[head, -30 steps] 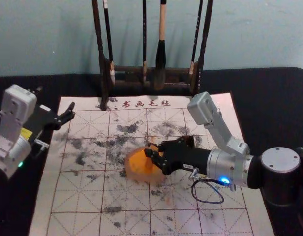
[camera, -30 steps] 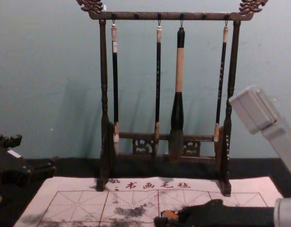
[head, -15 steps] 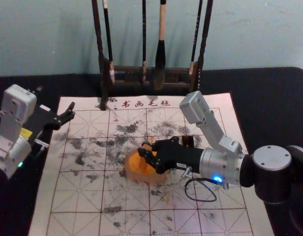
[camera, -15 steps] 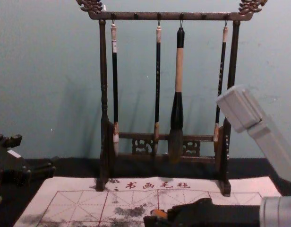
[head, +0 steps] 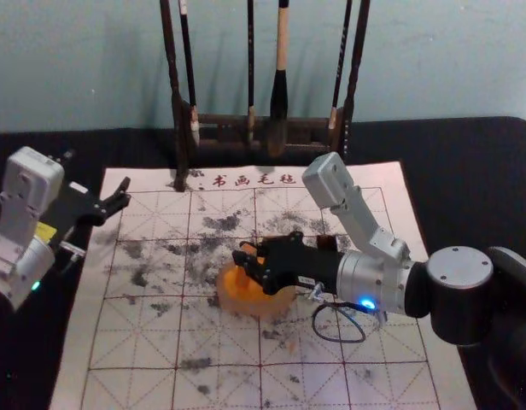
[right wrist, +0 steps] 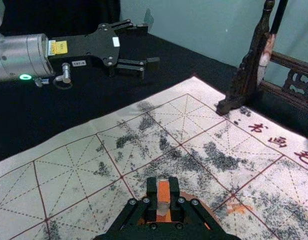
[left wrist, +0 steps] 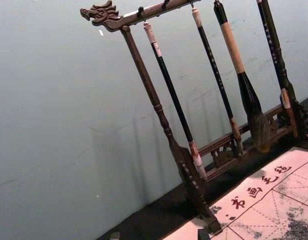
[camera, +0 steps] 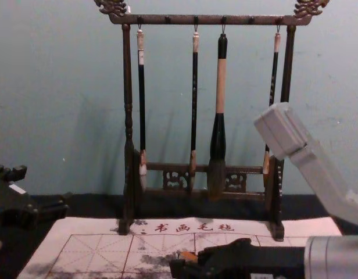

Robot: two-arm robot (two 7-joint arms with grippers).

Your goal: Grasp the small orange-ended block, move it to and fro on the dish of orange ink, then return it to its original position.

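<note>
Over the near-middle of the mat (head: 135,342) you have the dish (head: 246,308), and just above its orange ink (head: 267,297) your right gripper (right wrist: 162,187) is closed on the block (right wrist: 163,195), one finger pressed to either side. You appear to be in the rubbing step: the block is at the dish, over the ink, though whether its lower end touches the ink you cannot tell.

Its long axis looks close to upright, running across the fingers rather than along them, with one orange end pointing up, a pale band below it, and more orange towards the dish. Next, you'd want short, level strokes within the rim, with light downward pressure; push too hard and the block could tilt in the grip or drag the dish. Once the rubbing is done, lift clear before carrying the block back.

Just beyond your right gripper sits a small dark thing (head: 327,243); whether that marks the block's original place, you cannot tell. Off past the mat's left edge, your left gripper (right wrist: 148,46) is parked with its fingers spread, holding nothing. Farther back, the rack (camera: 208,20) stands at the mat's far edge with its brushes (camera: 221,87) hanging, the wall (camera: 63,87) behind.
</note>
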